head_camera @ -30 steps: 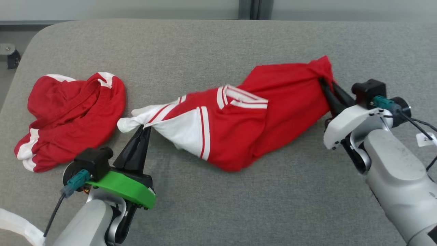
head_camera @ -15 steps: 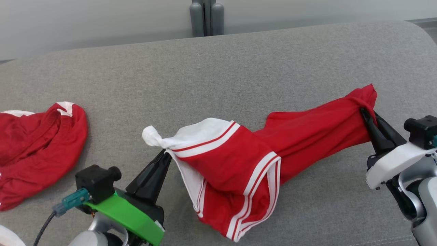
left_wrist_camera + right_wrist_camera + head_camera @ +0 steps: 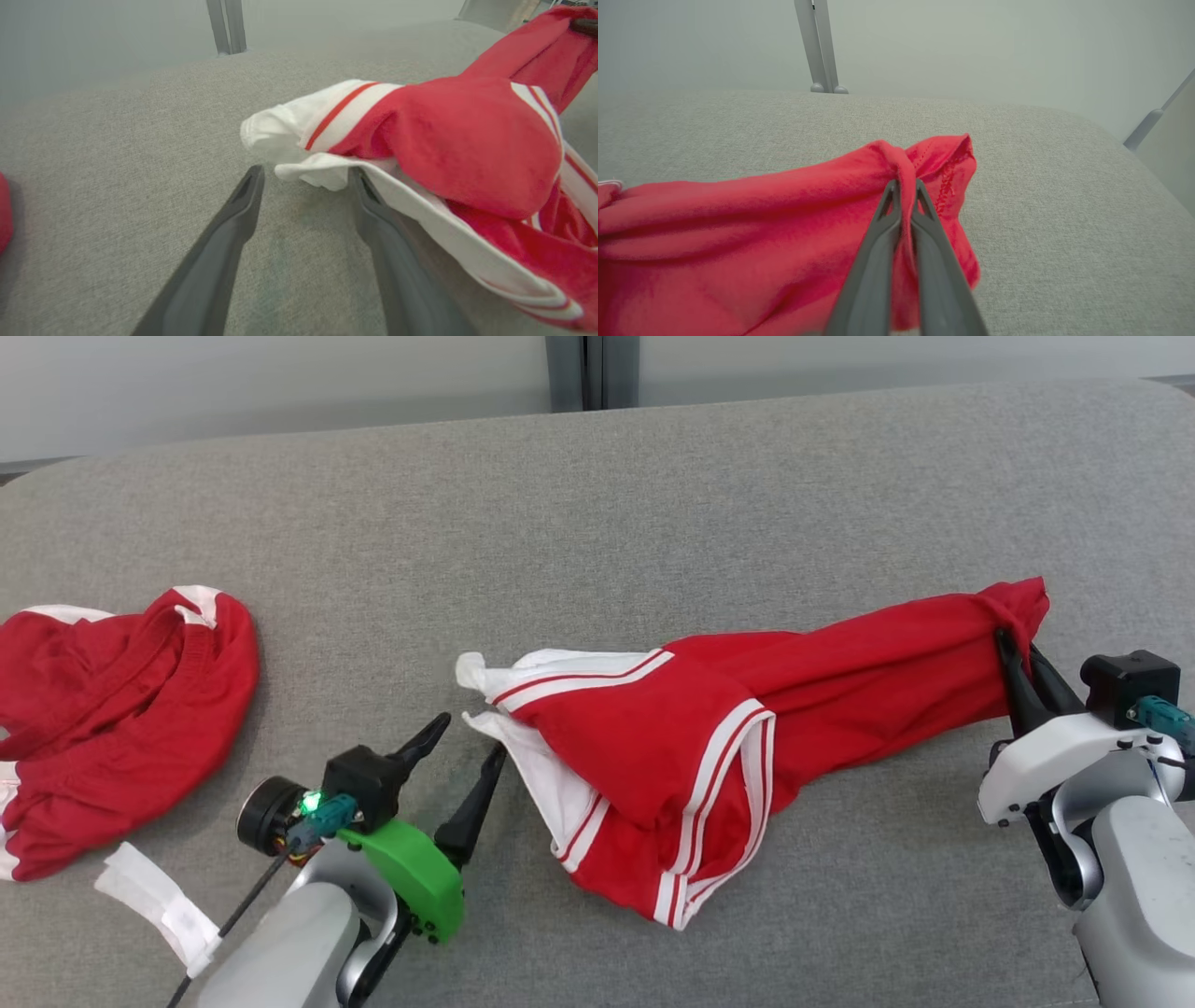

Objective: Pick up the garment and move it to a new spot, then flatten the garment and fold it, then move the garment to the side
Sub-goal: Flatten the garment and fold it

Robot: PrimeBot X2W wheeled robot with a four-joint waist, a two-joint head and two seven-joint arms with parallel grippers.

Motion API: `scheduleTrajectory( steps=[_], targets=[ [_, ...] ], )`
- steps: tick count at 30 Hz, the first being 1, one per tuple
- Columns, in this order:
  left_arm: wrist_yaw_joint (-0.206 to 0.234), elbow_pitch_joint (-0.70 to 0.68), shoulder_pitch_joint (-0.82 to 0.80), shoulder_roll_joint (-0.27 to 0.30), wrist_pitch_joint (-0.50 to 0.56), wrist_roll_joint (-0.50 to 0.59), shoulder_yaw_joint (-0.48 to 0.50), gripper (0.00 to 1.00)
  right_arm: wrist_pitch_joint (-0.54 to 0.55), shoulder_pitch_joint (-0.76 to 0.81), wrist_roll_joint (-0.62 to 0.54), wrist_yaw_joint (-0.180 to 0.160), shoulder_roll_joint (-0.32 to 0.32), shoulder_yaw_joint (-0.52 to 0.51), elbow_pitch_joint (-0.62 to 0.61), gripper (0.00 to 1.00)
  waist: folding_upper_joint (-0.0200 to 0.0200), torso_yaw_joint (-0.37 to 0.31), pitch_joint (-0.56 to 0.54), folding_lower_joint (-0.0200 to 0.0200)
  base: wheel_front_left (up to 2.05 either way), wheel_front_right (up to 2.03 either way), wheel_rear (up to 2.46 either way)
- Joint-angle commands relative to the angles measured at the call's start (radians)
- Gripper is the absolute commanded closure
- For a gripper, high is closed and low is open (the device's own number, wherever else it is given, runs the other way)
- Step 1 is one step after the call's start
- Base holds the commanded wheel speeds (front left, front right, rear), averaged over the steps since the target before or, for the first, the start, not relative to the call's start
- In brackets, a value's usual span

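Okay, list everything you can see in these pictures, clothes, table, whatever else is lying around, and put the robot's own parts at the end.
garment: one, red with white stripes, bunched across the middle of the table
second garment: one, red with white trim, crumpled at the table's left side
white strip: one, white, by the left forearm
table: one, grey, fabric-covered
post: one, grey, upright behind the far edge
left gripper: one, dark fingers, open at the garment's white end
right gripper: one, dark fingers, shut on the garment's red end
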Motion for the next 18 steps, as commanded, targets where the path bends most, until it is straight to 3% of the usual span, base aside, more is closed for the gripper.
scheduleTrajectory(
  steps=[1,5,9,13,16,18],
  targets=[
    [-0.005,0.027,-0.015,0.009,-0.014,0.031,-0.017,0.00,-0.012,-0.009,-0.005,-0.001,-0.005,-0.004,0.017,1.00,-0.0001,0.003,0.003,0.0000,0.00,0.00,0.00],
    [0.006,0.091,-0.031,0.037,-0.047,0.171,-0.101,0.00,-0.039,-0.026,-0.006,-0.001,-0.010,-0.007,0.057,1.00,-0.0001,0.008,0.009,0.0000,0.00,0.00,0.00],
    [0.068,0.119,-0.051,0.054,-0.060,0.317,-0.163,0.00,-0.054,-0.037,-0.006,-0.001,-0.010,-0.009,0.082,1.00,-0.0001,0.010,0.015,0.0000,0.00,0.00,0.00],
    [0.129,0.094,-0.074,0.048,-0.059,0.381,-0.148,0.00,-0.062,-0.046,-0.002,-0.001,-0.003,-0.002,0.097,1.00,-0.0001,0.006,0.027,0.0000,0.00,0.00,0.00],
    [0.140,0.076,-0.089,0.046,-0.059,0.418,-0.144,0.00,-0.063,-0.057,0.002,-0.001,0.002,0.010,0.109,1.00,-0.0001,-0.003,0.034,0.0000,0.00,0.00,0.00],
    [0.124,0.059,-0.098,0.050,-0.059,0.438,-0.155,0.00,-0.066,-0.063,0.003,-0.001,0.004,0.019,0.116,1.00,-0.0001,-0.010,0.038,0.0000,0.00,0.00,0.00]
  ],
)
